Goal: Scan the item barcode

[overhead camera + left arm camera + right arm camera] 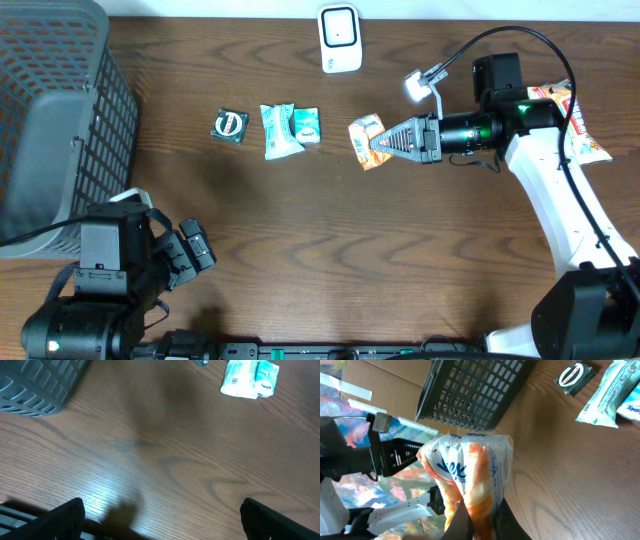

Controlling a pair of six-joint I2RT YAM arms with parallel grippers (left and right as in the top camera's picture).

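An orange and white snack packet [366, 140] hangs above the table's middle, pinched at one end by my right gripper [392, 141], which is shut on it. The right wrist view shows the packet [470, 472] standing up from the fingers [460, 520], blue print facing the camera. A white barcode scanner [340, 38] stands at the table's back edge, behind and a little left of the packet. My left gripper [190, 255] is raised high at the front left, open with nothing between its fingers [62, 517]; bare wood lies under it.
A dark mesh basket [55, 120] fills the back left corner. A black round-logo packet [230, 125] and two teal and white packets [288, 128] lie left of the held packet. More snack packets [575, 120] lie at the far right, under the right arm.
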